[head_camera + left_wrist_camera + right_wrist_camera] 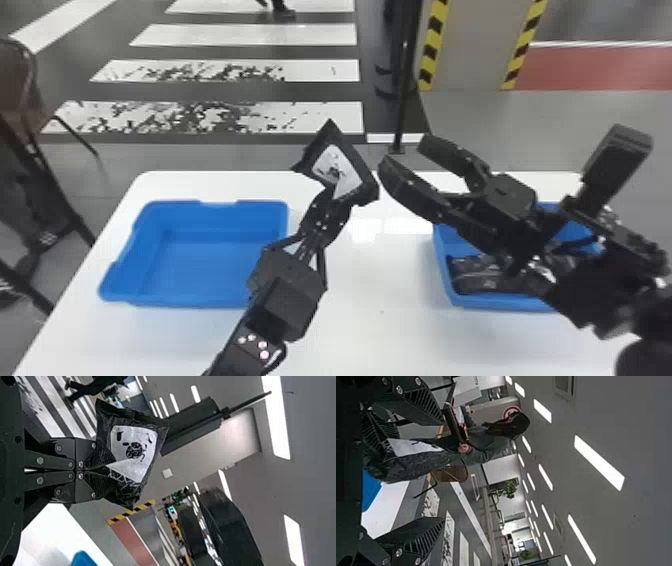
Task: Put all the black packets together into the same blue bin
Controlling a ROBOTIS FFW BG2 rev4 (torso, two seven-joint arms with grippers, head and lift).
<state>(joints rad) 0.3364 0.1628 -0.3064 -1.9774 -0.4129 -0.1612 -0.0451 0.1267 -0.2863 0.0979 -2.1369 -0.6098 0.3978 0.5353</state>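
Note:
My left gripper (327, 202) is raised over the middle of the table, shut on a black packet (361, 172) with a white label. In the left wrist view the left gripper (101, 469) pinches one edge of that packet (134, 451). Close on its right, my right gripper (406, 156) stands open, fingers toward the packet. The right wrist view has the right gripper (442, 471) with its fingers wide apart and the held packet (415, 468) between them, farther off. More black packets (477, 275) lie in the right blue bin (500, 301), partly behind the right arm.
An empty blue bin (190, 303) sits on the left of the white table (385, 330), its right side partly behind the left arm. A chair (25, 100) stands beyond the table's left edge. Bare tabletop lies between the two bins.

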